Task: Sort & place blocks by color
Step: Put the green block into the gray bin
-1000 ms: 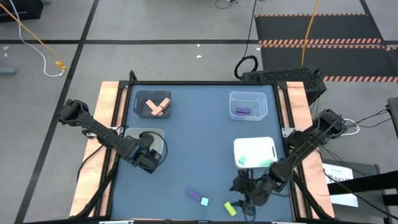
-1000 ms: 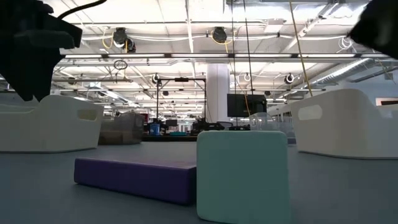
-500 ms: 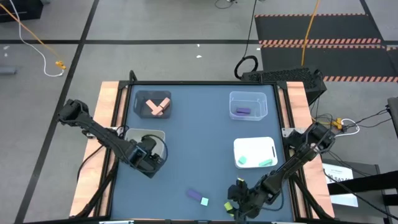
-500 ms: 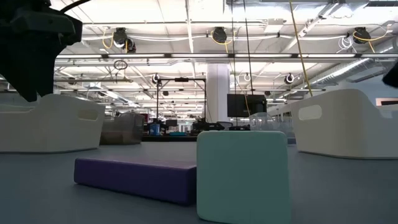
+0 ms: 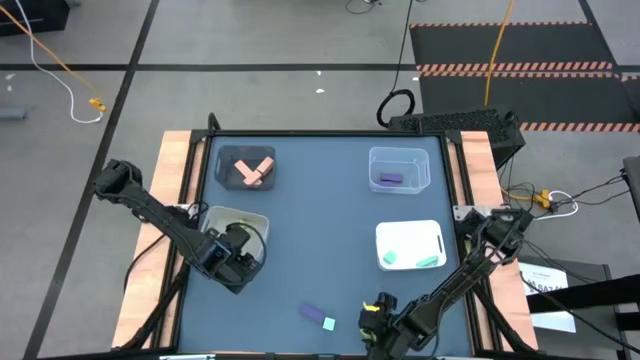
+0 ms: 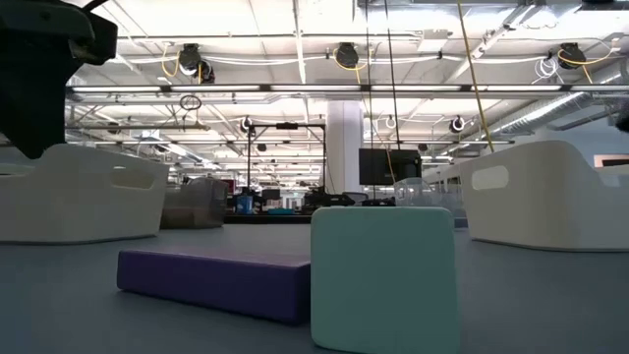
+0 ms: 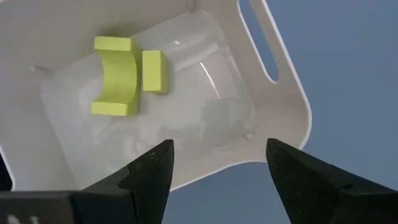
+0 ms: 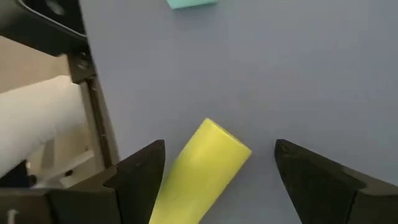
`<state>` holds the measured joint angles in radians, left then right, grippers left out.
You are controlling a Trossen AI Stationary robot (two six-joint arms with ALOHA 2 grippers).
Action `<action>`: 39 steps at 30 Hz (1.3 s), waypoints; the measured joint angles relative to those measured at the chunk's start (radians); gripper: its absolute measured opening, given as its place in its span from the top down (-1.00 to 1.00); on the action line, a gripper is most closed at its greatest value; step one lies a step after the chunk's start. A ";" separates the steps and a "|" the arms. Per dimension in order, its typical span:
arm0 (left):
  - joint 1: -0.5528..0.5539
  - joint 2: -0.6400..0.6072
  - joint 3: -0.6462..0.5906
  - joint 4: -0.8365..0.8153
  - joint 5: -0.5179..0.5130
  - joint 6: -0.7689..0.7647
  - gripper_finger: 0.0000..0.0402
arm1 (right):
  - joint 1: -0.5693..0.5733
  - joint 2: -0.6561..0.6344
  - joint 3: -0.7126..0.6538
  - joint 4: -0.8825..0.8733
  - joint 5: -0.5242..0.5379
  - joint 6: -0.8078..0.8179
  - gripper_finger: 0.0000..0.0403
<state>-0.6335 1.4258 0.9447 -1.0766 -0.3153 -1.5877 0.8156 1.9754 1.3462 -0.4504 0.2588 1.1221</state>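
My right gripper point(image 5: 372, 322) point(image 8: 219, 149) is open near the table's near edge, its fingers standing on either side of a yellow-green cylinder block point(image 8: 199, 168) that lies on the table. Whether a finger touches the block cannot be told. A purple bar point(image 5: 311, 313) point(image 6: 211, 280) and a light teal cube point(image 5: 329, 323) point(image 6: 383, 275) lie just left of it. My left gripper point(image 5: 228, 265) point(image 7: 217, 149) is open and empty above the near corner of the left white bin point(image 7: 283, 99), which holds a yellow-green arch point(image 7: 118, 78) and a small yellow-green block point(image 7: 155, 71).
A dark grey bin point(image 5: 247, 168) holds salmon-orange blocks at the far left. A clear bin point(image 5: 399, 170) holds a purple block at the far right. A second white bin point(image 5: 410, 245) holds teal blocks. Wooden side rails point(image 5: 170, 190) border the table; bare mat lies in the middle.
My right gripper has moved toward the table's near edge and a little left, coming down over the yellow-green cylinder. My left gripper has drifted slightly toward the near edge, uncovering more of the left white bin. The blocks have stayed where they were.
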 joint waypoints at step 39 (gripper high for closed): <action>-0.010 -0.001 0.094 -0.066 -0.575 0.027 -0.27 | -0.087 -0.195 0.000 -0.031 0.348 -0.398 0.45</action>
<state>-0.6435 1.4246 1.0390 -1.1428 -0.8898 -1.5605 0.7291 1.7807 1.3461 -0.4811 0.6065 0.7240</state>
